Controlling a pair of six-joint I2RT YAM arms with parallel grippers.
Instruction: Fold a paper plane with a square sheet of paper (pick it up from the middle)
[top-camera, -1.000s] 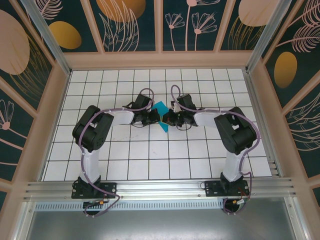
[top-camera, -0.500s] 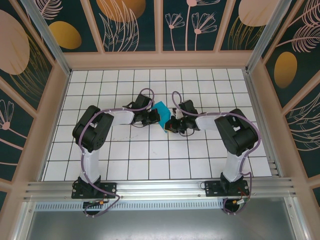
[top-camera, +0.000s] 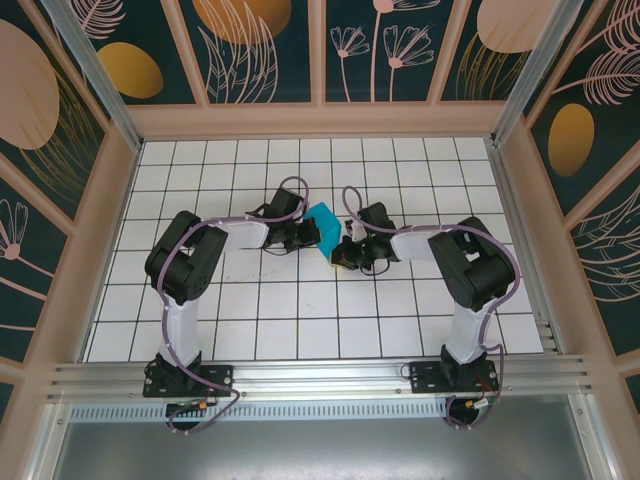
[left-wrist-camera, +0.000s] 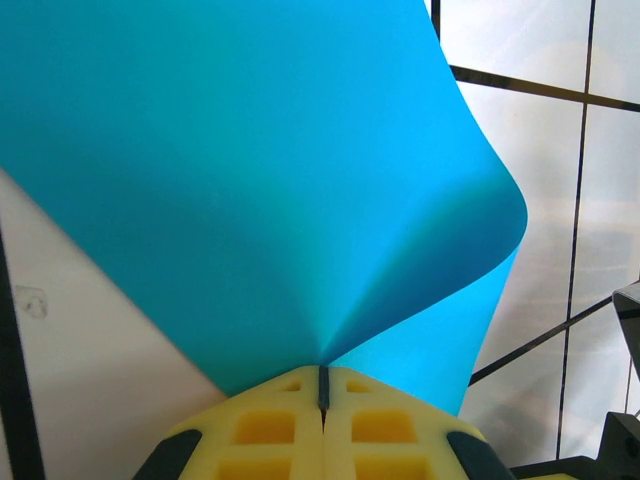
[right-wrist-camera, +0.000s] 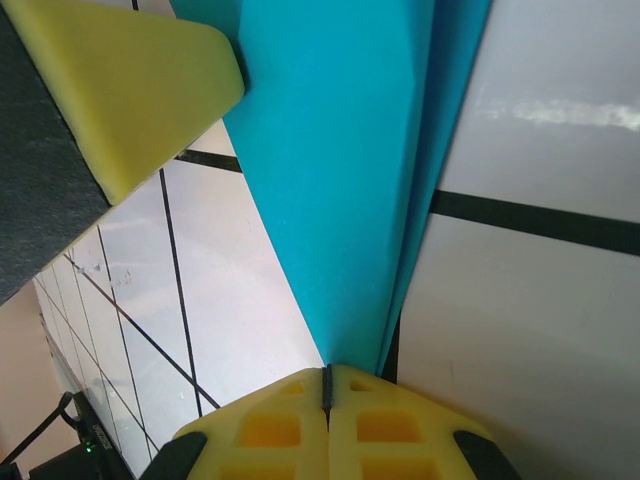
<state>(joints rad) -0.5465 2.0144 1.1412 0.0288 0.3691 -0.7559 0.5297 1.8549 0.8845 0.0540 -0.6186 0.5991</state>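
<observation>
Two grips on one teal square

Two grippers pinch the square sheet of paper between them over the gridded table. The left gripper, jaws clamped tight, holds a bowed corner that fans out ahead of its fingertips. Just to its right, the right gripper is clamped on a folded edge.

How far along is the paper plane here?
Early stage. Done: the blue sheet is gripped, with the left claw and right claw both shut on it. In hand: it curves over between them, bent rather than flattened. Left: pressing the creases, nose and wings; no dart shape yet.
</observation>
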